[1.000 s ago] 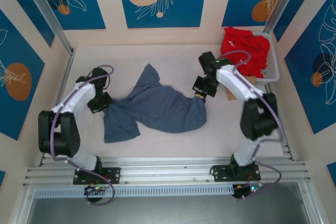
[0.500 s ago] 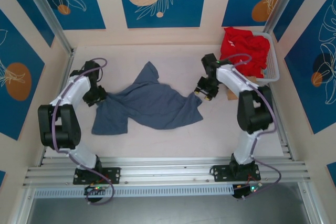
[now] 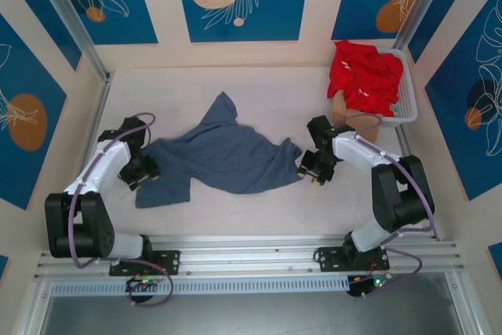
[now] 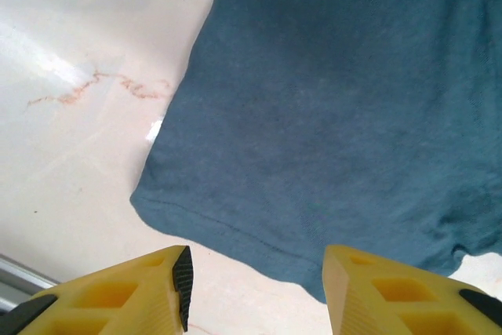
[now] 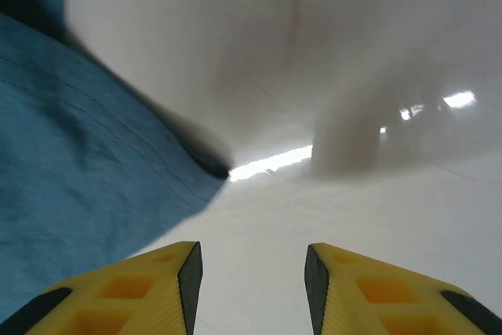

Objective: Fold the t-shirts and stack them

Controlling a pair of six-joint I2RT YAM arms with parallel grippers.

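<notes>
A slate blue-grey t-shirt [image 3: 223, 158] lies loosely spread and wrinkled in the middle of the table. My left gripper [image 3: 141, 172] hovers over its left hem, open; in the left wrist view the shirt [image 4: 337, 100] lies just ahead of the gripper [image 4: 257, 292], with nothing between the yellow fingers. My right gripper [image 3: 311, 172] is open beside the shirt's right corner. In the right wrist view the cloth [image 5: 70, 147] lies to the left of the gripper [image 5: 252, 284], over bare table. Bright red t-shirts [image 3: 365, 76] are heaped in the basket.
The white plastic basket [image 3: 408, 107] stands at the back right corner, with a small tan object [image 3: 340, 106] at its near left side. Side walls enclose the table [image 3: 235, 88]. An aluminium rail [image 3: 251, 253] runs along the near edge.
Both grippers opened and let go of the blue-grey shirt, which settled onto the table. Both arms drew back toward the near edge, the right one away from the basket.
</notes>
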